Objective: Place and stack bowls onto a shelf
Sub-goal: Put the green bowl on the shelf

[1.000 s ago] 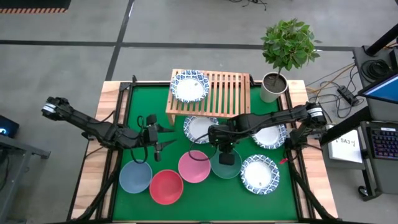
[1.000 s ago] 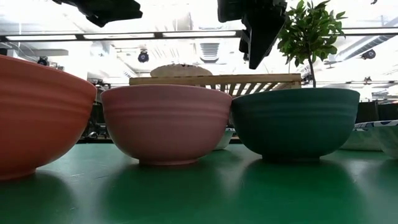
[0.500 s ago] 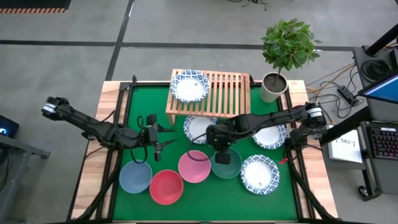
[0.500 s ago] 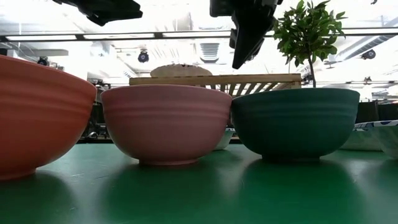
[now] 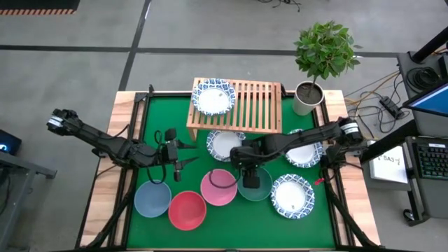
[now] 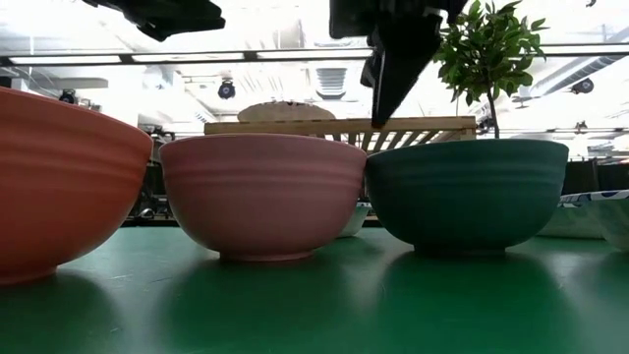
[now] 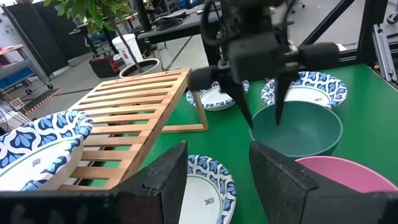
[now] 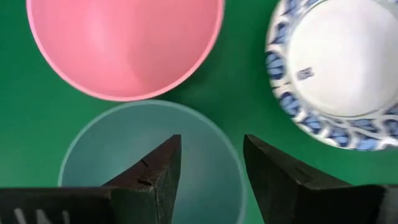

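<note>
Bowls sit all over the green mat [image 5: 210, 224], and one white bowl with a blue rim [image 5: 213, 97] already rests on the left end of the shelf [image 5: 255, 105], which stands at the far side of the mat. The right gripper [image 5: 250, 171] hangs over the dark green bowl [image 5: 255, 185], at the side of that bowl nearest the shelf. Its fingers [image 8: 158, 174] are spread apart and hold nothing, and the wrist view shows them pointing down over the bowl's rim. The pink bowl [image 5: 218, 187] sits right beside the dark green bowl, almost touching it. The red bowl [image 5: 187, 210] and the blue-grey bowl [image 5: 152, 199] come next in a row toward the left, at the front of the mat. A second blue-rimmed bowl [image 5: 222, 144] lies on the mat just in front of the shelf. A third blue-rimmed bowl [image 5: 304, 152] lies under the right arm, partly hidden. A fourth blue-rimmed bowl [image 5: 292, 196] sits to the right of the dark green bowl. The left gripper [image 5: 183, 155] waits above the mat on the left, near the blue-grey bowl, with its fingers [image 7: 283, 180] open and empty. A plant in a grey pot [image 5: 306, 98] stands on the far right corner of the mat, just right of the shelf.
</note>
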Controlling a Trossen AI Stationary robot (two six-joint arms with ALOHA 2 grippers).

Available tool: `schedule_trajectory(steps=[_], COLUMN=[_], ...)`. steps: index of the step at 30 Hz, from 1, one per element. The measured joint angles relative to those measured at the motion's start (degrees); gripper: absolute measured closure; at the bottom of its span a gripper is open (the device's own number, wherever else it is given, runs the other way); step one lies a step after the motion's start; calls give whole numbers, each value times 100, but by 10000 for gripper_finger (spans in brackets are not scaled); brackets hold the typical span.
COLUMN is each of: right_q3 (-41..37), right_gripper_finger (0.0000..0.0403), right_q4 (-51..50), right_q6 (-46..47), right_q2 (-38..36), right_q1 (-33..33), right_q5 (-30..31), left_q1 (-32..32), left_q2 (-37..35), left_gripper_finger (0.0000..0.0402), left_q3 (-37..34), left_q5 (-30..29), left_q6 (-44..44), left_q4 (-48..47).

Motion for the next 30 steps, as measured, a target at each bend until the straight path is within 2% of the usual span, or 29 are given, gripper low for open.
schedule_trajectory(steps=[13, 23, 30], right_q3=[-4, -4, -4], right_gripper_finger=[255, 260, 305], right_q4=[-188, -278, -258], right_q6=[-593, -662, -657], right_q2=[628, 845, 871], right_q1=[31, 29, 29], right_q5=[427, 447, 447], left_q1=[0, 0, 1], left_q2=[2, 2, 4], left_gripper_finger=[247, 247, 247], left_q3=[0, 0, 0], left_q5=[0, 0, 0], left_q6=[2, 24, 24], left_q4=[-7, -3, -3])
